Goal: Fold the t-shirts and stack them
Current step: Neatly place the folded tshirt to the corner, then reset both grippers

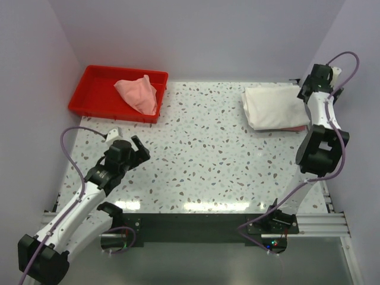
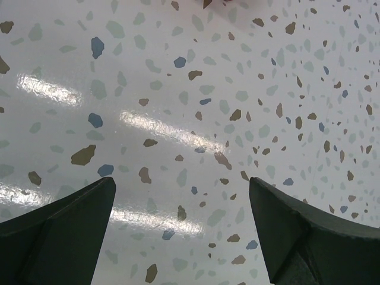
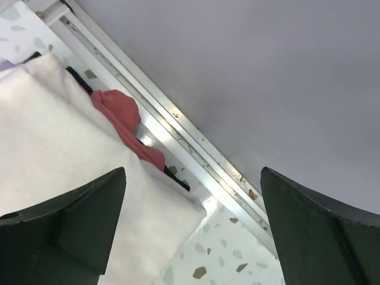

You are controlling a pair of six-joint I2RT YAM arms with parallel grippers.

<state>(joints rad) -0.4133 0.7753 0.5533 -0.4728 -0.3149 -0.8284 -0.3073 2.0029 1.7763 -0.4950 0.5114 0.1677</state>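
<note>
A folded white t-shirt [image 1: 273,105] lies at the far right of the table, on top of a dusty-red t-shirt [image 1: 295,127] whose edge peeks out beneath it. My right gripper [image 1: 309,89] hovers open over the pile's far right corner. In the right wrist view the white t-shirt [image 3: 59,142] and a bit of the dusty-red one [image 3: 122,116] lie below the gripper [image 3: 193,172], with nothing between its fingers. A crumpled pale pink t-shirt [image 1: 138,94] sits in the red tray. My left gripper [image 1: 141,149] is open above bare table [image 2: 178,119] at the left; the left wrist view shows that gripper [image 2: 181,190] empty.
The red plastic tray [image 1: 89,89] stands at the far left corner. A metal rail [image 3: 178,124] runs along the table's right edge, close to the wall. Walls enclose the back and both sides.
</note>
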